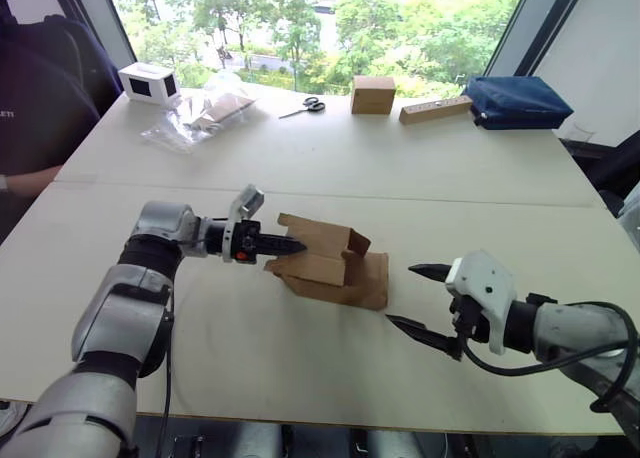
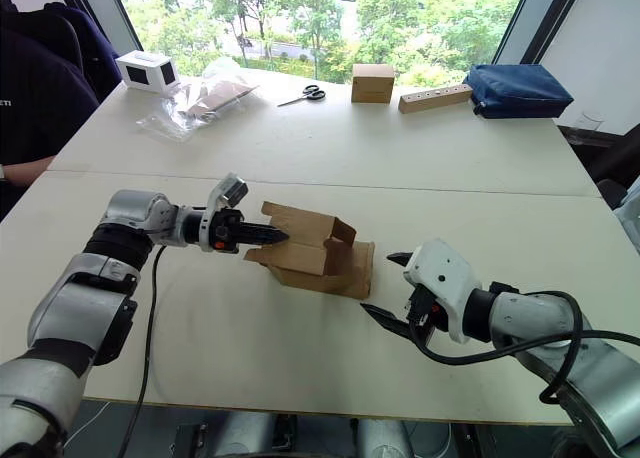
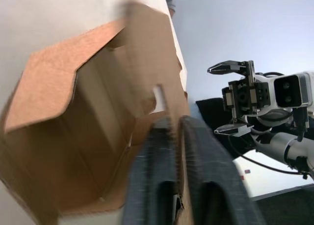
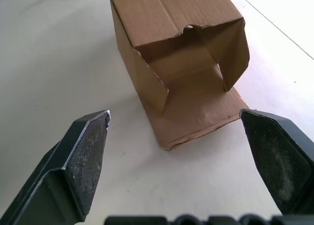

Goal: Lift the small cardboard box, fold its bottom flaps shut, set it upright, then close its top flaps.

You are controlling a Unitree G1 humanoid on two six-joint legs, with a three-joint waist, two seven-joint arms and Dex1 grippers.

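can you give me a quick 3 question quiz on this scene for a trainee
1. True or false: the left claw is shut on a flap of the box.
2. How does the right claw stand? A) shut on the box B) open, apart from the box C) open, around the scissors
3. Fill in: the box lies on its ____ on the table, both ends open.

Key: 1 true. 2 B. 3 side.
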